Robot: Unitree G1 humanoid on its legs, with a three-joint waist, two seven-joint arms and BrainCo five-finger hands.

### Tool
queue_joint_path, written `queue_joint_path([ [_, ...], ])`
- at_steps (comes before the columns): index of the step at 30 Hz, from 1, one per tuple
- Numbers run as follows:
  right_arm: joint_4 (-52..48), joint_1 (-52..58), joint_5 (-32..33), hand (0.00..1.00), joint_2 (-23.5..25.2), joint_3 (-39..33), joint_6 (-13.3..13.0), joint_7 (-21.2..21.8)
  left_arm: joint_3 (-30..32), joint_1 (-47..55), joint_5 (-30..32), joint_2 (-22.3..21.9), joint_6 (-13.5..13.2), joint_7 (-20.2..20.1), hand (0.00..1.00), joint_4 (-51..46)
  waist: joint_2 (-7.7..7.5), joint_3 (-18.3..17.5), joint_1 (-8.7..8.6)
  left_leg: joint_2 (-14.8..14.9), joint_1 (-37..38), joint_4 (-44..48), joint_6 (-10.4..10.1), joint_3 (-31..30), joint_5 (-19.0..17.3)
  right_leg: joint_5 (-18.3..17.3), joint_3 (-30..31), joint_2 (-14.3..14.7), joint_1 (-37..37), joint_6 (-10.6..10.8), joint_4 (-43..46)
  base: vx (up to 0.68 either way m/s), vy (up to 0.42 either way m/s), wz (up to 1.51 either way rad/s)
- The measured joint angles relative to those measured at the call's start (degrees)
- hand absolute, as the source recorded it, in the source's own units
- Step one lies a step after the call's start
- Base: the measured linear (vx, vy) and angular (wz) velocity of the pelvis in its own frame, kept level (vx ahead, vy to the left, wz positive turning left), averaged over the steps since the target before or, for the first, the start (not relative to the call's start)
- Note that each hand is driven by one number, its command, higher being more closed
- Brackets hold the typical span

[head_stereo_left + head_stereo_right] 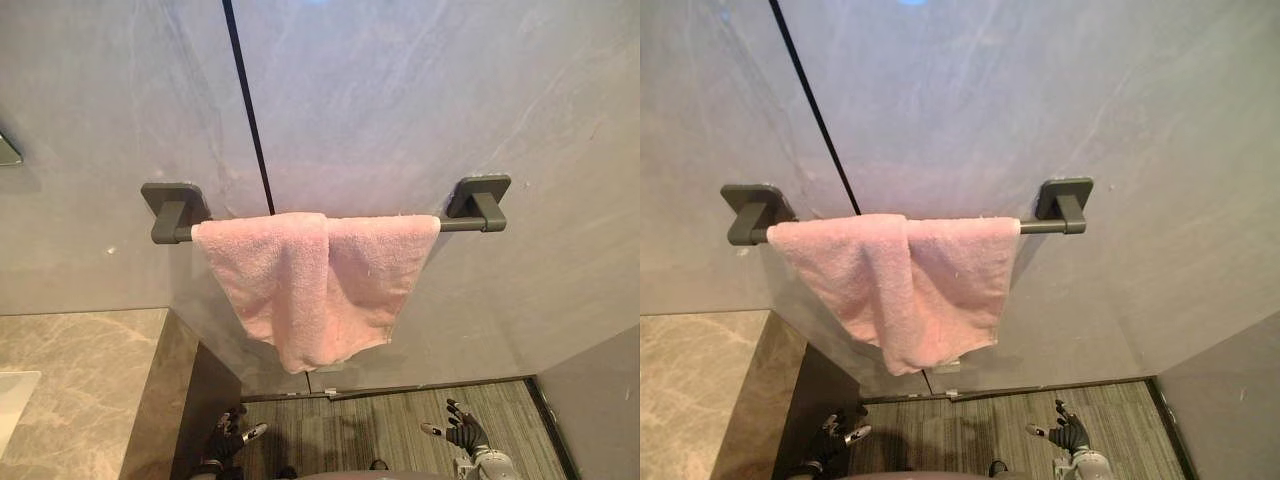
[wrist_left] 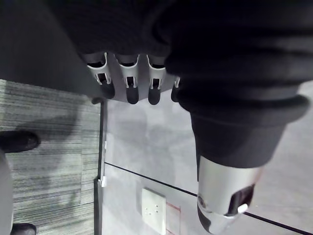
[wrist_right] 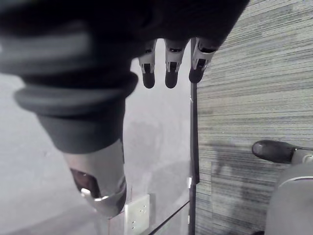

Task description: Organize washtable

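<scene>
At frame centre the towel (image 1: 310, 280) is hung bunched on the bar (image 1: 468, 223); at the bottom, left hand (image 1: 232, 436) and right hand (image 1: 463, 431) are held open, empty; straightening seems left.

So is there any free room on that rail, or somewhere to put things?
The pink towel fills most of the rail; only a short stretch by the right bracket is bare. The stone counter at lower left is free.
</scene>
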Motion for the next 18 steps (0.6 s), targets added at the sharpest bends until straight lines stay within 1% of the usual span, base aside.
queue_joint_path([
  [6,1.63,-1.27,0.0,0.0,0.01,-0.05,0.3,-0.47,0.02,-0.05,0.59,-0.03,0.12,1.03,0.0,1.41,0.12,0.26,0.06,-0.03,-0.39,-0.09,0.01,1.28,-0.57,-0.08,1.22,0.03,-1.07,0.09,0.0,0.01,0.0,-0.1],
  [10,2.42,-1.71,-0.4,0.0,0.03,-0.1,0.38,-1.06,0.02,-0.59,0.8,-0.03,0.13,1.03,0.0,1.48,0.08,0.34,0.07,-0.06,-0.88,-0.08,0.06,1.72,-0.82,-0.14,1.61,0.02,-1.79,0.17,0.04,0.01,-0.003,-0.08],
  [14,2.4,-4.71,-0.42,0.0,0.05,-0.04,0.4,-1.1,0.11,-1.95,0.6,0.03,0.1,1.13,0.0,1.38,0.11,1.33,0.21,0.19,-4.21,1.85,0.17,3.63,-1.34,-0.47,3.76,0.18,-6.97,0.3,3.6,-0.04,0.005,-0.29],
  [15,2.39,-6.54,-0.42,0.0,0.11,0.04,0.41,-1.1,0.14,-3.16,0.55,0.23,0.1,1.14,0.0,1.12,-0.12,2.84,0.33,0.56,-5.85,3.64,0.39,4.57,-1.91,-0.83,4.35,0.06,-9.26,0.66,5.67,-0.07,0.001,-0.26],
  [17,2.37,-7.61,-0.42,0.0,0.34,0.93,0.47,-1.12,0.14,-3.63,0.49,0.98,0.09,1.16,0.0,0.4,-0.39,3.26,0.27,1.57,-8.32,6.4,0.6,5.78,-2.75,-0.92,4.29,-0.28,-11.36,0.87,7.01,-0.09,-0.012,-0.24],
  [18,2.26,-7.99,-0.42,0.0,0.59,1.74,0.48,-1.04,0.19,-3.61,0.4,1.81,0.12,1.21,0.0,-0.21,-0.34,3.42,0.34,2.6,-9.68,8.06,0.62,6.28,-3.1,-2.8,1.58,-1.12,-12.34,1.0,8.87,-0.05,0.002,-0.14],
])
